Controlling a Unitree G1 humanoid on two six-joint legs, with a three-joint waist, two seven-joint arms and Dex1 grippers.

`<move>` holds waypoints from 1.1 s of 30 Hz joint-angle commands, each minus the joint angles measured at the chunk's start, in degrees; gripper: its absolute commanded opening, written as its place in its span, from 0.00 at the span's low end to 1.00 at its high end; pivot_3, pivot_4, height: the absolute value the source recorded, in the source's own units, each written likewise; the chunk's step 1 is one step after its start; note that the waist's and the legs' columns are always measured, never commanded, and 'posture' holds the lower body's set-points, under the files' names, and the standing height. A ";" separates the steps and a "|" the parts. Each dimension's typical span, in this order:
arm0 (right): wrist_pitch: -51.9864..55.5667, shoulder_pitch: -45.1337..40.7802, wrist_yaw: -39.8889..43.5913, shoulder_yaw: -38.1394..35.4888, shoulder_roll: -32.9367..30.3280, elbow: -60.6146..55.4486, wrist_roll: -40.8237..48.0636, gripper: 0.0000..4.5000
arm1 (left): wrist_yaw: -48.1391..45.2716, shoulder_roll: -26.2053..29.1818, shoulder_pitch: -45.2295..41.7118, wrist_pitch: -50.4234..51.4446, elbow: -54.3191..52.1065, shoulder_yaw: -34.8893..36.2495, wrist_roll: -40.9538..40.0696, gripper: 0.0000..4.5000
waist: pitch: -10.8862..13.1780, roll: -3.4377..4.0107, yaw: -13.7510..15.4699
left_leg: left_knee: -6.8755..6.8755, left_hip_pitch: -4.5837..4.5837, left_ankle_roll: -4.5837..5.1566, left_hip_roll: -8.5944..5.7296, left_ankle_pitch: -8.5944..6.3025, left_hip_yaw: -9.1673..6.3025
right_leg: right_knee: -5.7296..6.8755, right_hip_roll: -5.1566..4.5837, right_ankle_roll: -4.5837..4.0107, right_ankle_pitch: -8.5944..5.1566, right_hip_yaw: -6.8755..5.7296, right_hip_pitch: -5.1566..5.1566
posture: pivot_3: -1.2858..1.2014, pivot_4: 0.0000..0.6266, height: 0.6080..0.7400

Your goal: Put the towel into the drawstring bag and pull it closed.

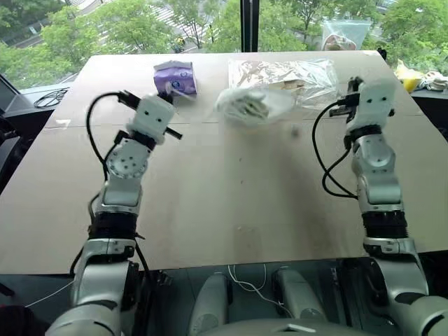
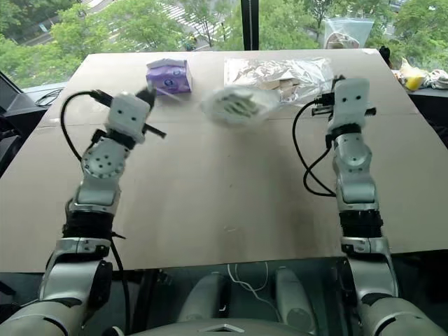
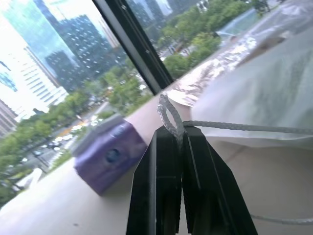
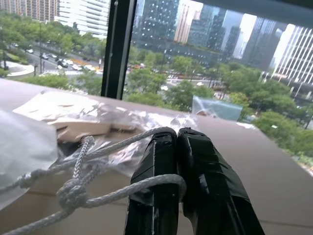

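step: the closing pull, as I judge it. Both grippers are raised over the counter with the bag between them, each clamped on a cord.

how to pull well: draw the two grippers apart evenly, away from the bag, so the mouth gathers from both sides at once. Keep the pull level with the bag. A lopsided pull would likely drag the light bag across the counter toward the purple pack instead of cinching it. Stop once the mouth is bunched tight.

bag: the bag is milky and thin. It hangs or lies bunched near the counter's far edge, just in front of the clear bag of brown card pieces and right of the purple pack.

towel: a pale ribbed shape shows through the bag's skin, probably the towel. I cannot tell more.

left gripper: the left gripper is closed tight on a white cord loop. The loop pokes up past its tips, and the cord runs taut from there to the bag.

right gripper: the right gripper is closed on the other cord, which wraps its tips. A knot sits on that cord just beside the bag.
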 commanded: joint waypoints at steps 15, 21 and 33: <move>6.91 -3.87 -19.38 -19.09 5.07 1.91 10.13 0.05 | 27.98 -1.23 -6.00 17.91 7.22 17.89 -1.85 0.02 | -0.01 -0.06 -0.12 | -0.26 -0.04 0.00 0.02 0.00 0.05 | -0.25 -0.08 -0.01 0.02 -0.01 -0.02 | 0.52 0.24 1.00; 14.57 -4.90 -30.01 -30.23 10.53 3.01 21.05 0.05 | 32.85 -2.38 -4.58 23.47 5.69 21.25 -4.29 0.02 | 0.01 -0.10 0.03 | -0.26 -0.12 0.00 0.01 0.00 -0.03 | -0.21 -0.09 -0.02 0.03 -0.10 -0.05 | 0.52 0.24 1.00; 17.36 -5.06 -10.55 -14.10 6.63 1.85 20.06 0.05 | 11.86 -9.42 -9.57 17.60 3.43 13.64 -16.42 0.02 | 0.01 -0.09 -0.06 | -0.21 -0.03 -0.01 -0.03 0.01 -0.01 | -0.10 -0.04 -0.01 0.02 -0.04 -0.03 | 0.52 0.24 1.00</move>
